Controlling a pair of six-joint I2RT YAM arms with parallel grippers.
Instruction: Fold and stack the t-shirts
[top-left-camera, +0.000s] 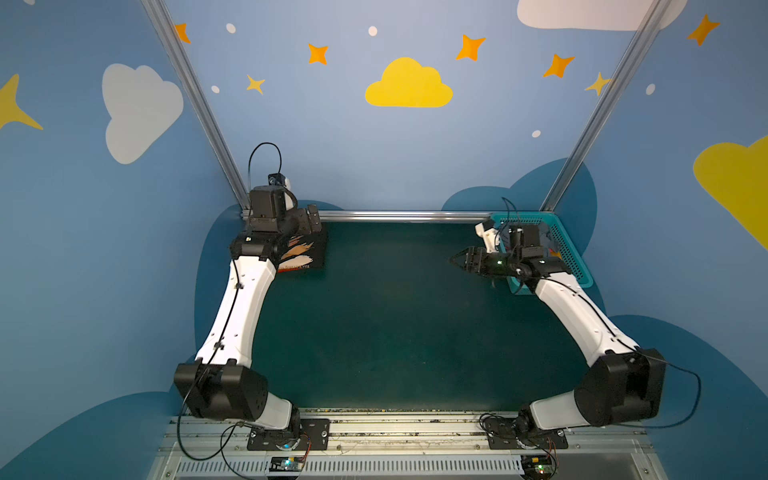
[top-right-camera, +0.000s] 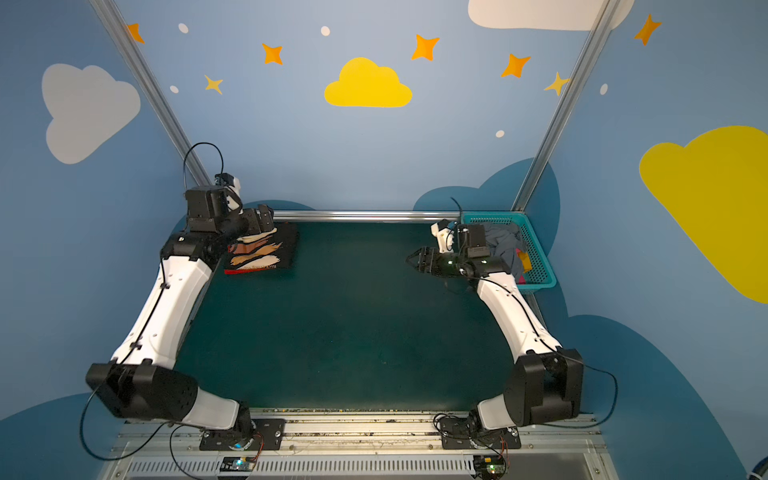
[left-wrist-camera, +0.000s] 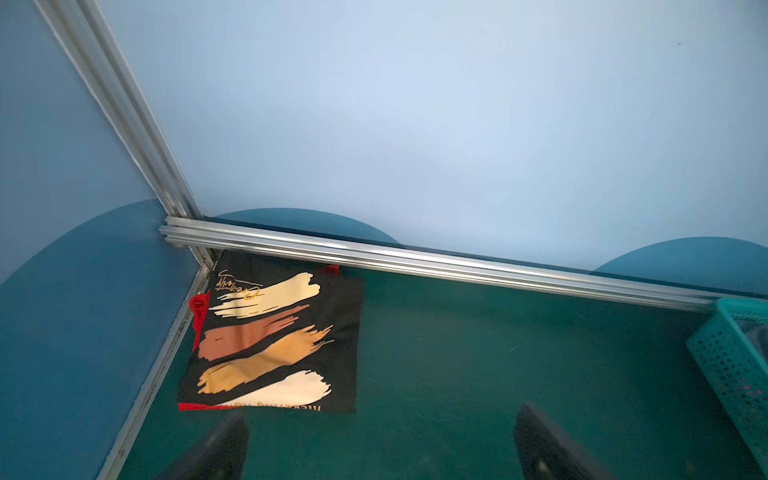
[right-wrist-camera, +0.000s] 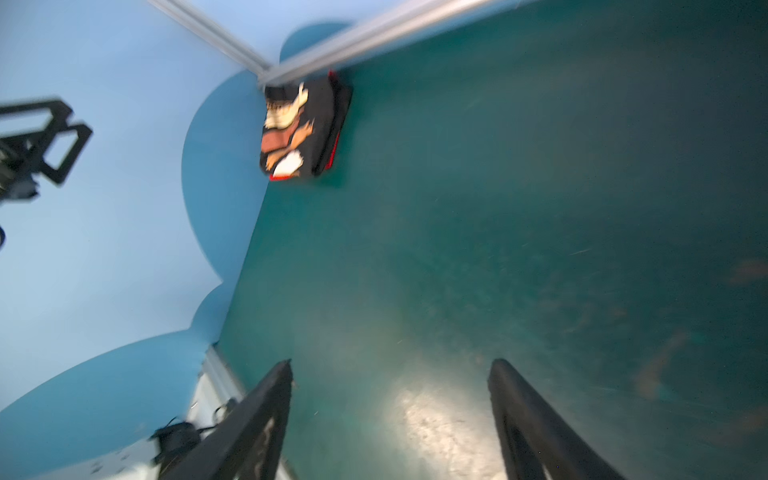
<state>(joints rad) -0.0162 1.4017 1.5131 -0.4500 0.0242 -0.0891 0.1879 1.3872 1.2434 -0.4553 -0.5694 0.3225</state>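
— So, both top views first: where are the shirts?
— Folded and stacked in the far left corner of the green table (top-left-camera: 395, 324). The black t-shirt (top-right-camera: 266, 251) lies on top, print up. The red t-shirt (top-right-camera: 243, 272) shows only as a thin edge under its near side.
— And the arms?
— The left gripper (top-right-camera: 266, 222) hangs above the far part of the stack, and its arm covers some of the print. The right gripper (top-left-camera: 457, 259) points toward the middle of the table. It is just beside the teal basket (top-left-camera: 579, 266) in the far right corner and well apart from the stack. A heap of grey cloth (top-right-camera: 503, 241) lies in the basket.
— Left wrist view?
— The stack sits against the corner rails (left-wrist-camera: 415, 257). Red pokes out along the side by the rail and as a strip under the edge nearest the camera. The left fingers (left-wrist-camera: 224, 444) stand wide apart with nothing between them, clear of the cloth.
— Right wrist view?
— Blurred, but readable. The right fingers (right-wrist-camera: 270, 411) are spread, with only bare table between them. The stack looks small and far off in the corner, black over red.
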